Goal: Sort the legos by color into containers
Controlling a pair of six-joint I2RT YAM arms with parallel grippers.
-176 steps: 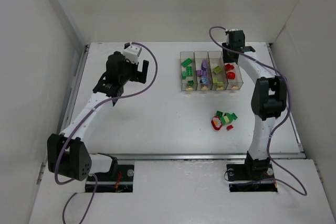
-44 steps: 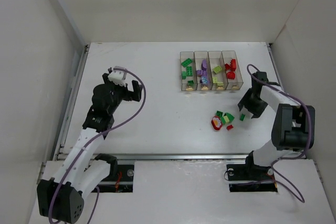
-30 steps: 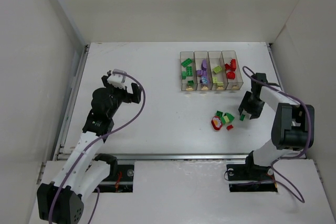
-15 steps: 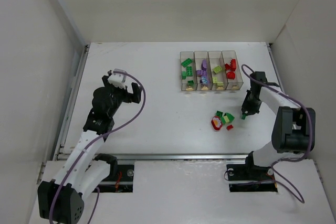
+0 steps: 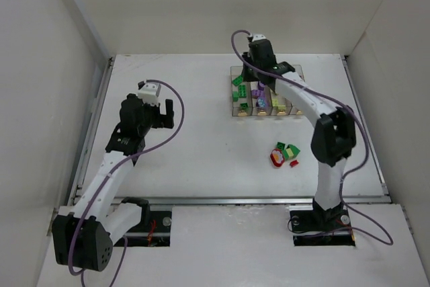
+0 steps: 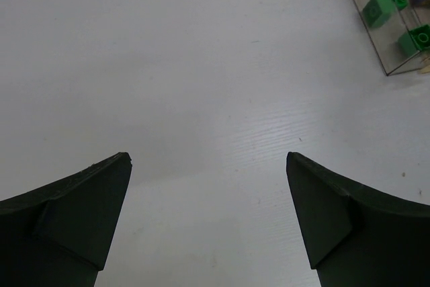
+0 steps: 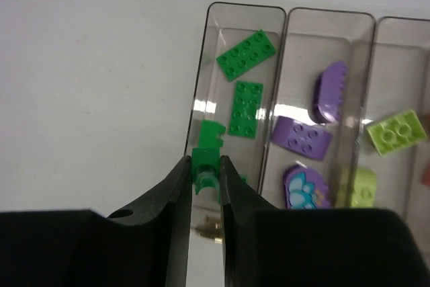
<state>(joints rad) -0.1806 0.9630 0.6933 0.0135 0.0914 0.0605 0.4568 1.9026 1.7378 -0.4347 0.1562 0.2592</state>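
My right gripper is shut on a small green lego and holds it over the near end of the leftmost clear bin, which holds green legos. The bin beside it holds purple legos; the third holds yellow-green ones. In the top view the right gripper hangs over the row of four bins. A small pile of green, yellow-green and red legos lies on the table in front of the bins. My left gripper is open and empty over bare table.
White walls enclose the table on the left, back and right. The right arm stretches from its base across the right side of the table to the bins. The green bin's corner shows at the top right of the left wrist view.
My right gripper has carried the green lego from the table right of the pile up to the leftmost bin. The left arm shifted slightly toward its base.
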